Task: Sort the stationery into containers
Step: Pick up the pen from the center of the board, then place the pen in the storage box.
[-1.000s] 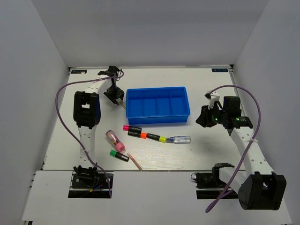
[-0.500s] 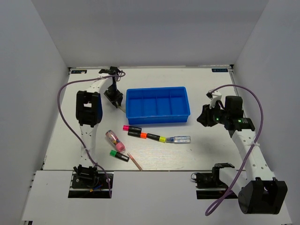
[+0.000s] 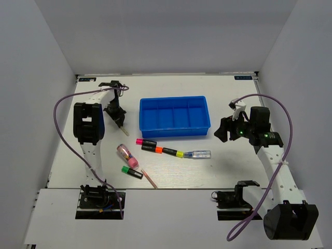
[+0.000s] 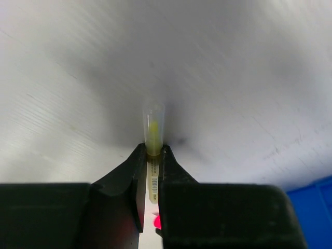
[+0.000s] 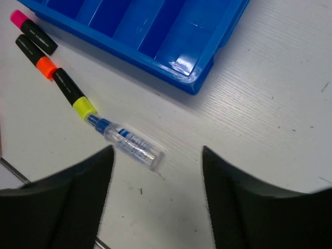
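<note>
Left fingers [image 4: 127, 174] pinch a pale stick [image 4: 153, 127]; right fingers [image 5: 72, 194] gape above clear pen [image 5: 132, 145].

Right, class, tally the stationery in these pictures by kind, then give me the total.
Highlighters: 4 (pink cap, orange cap, yellow cap, green cap)
Pink marker: 1
Clear pen: 1
Thin sticks: 2 (one lying loose, one in the left pincer)
Total: 8

Nothing legible anywhere. Print on the clear pen [image 5: 129, 143] and the pale stick [image 4: 154, 129] is too blurred to read.
</note>
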Motion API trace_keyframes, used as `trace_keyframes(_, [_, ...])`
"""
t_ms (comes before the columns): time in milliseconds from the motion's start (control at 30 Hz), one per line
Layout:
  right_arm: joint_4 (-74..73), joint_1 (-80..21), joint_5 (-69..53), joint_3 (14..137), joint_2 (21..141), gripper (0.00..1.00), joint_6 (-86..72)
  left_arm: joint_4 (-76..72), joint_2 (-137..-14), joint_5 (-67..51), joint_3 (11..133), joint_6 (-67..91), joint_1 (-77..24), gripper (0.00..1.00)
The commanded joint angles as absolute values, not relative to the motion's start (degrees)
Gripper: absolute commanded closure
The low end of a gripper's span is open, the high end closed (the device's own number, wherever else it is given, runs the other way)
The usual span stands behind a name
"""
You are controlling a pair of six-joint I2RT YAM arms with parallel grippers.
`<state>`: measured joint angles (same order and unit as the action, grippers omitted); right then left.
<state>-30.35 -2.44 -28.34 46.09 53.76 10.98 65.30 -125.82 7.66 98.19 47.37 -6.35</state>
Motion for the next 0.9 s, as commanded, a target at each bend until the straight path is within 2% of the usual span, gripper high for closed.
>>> trace_keyframes(0, [-30.15,-2.55,-30.49,47.11,52.91,0.28,11.95,63.72,-119.80,10.89,100.98,43.34,-4.13,1.00])
trace_keyframes(33, [-30.23,-2.64,-30.93,47.11,53.00,0.41,12.13,63.72,-119.10,11.16,103.68,42.37,-4.13,1.00])
trace_keyframes(67, [-30.15,-2.55,-31.02,46.94,53.09,0.86,12.48,63.46,-117.35,11.08,104.67,39.06,-4.04,1.00])
trace_keyframes(100, [-30.06,-2.64,-31.63,46.85,53.35,1.00,12.65,63.02,-116.73,10.12,105.29,37.98,-4.30,1.00])
trace_keyframes(200, [-30.32,-2.72,-32.69,46.76,53.88,1.00,13.62,58.47,-111.90,6.07,104.86,32.45,-5.27,1.00])
trace_keyframes(233, [-30.50,-2.64,-32.96,46.58,54.05,0.79,13.88,57.32,-111.19,4.85,103.20,31.56,-5.53,1.00])
trace_keyframes(267, [-30.67,-2.55,-32.87,46.76,54.49,0.31,14.23,56.26,-109.70,0.66,102.40,30.16,-6.23,1.00])
trace_keyframes(300, [-31.46,-2.64,-32.96,47.02,54.84,0.24,14.59,55.12,-109.17,0.09,101.26,28.15,-7.20,1.00])
trace_keyframes(333, [-31.64,-2.64,-33.31,47.20,55.37,0.24,15.29,52.85,-108.38,-2.35,100.47,27.34,-8.16,1.00])
trace_keyframes(367, [-31.73,-2.64,-33.92,47.20,55.63,0.31,15.47,52.30,-107.93,-5.51,100.29,26.38,-8.87,1.00])
trace_keyframes(400, [-31.99,-2.55,-34.10,47.20,55.81,0.68,16.16,51.34,-107.84,-8.50,100.20,23.15,-10.36,1.00])
trace_keyframes(433, [-32.34,-2.81,-34.80,46.94,56.07,0.87,16.69,50.37,-107.58,-10.53,100.02,21.98,-13.07,1.00])
trace_keyframes(467, [-32.26,-2.55,-35.07,46.93,56.07,0.99,16.70,49.93,-107.58,-10.72,100.28,21.10,-13.70,1.00])
trace_keyframes(700, [-31.64,-2.72,-34.28,46.67,56.42,1.00,16.70,48.78,-110.64,-8.62,102.74,15.65,-20.74,1.00])
trace_keyframes(867, [-31.55,-2.55,-34.28,46.58,56.08,0.99,16.79,45.97,-112.23,-4.93,100.55,15.82,-22.85,0.95])
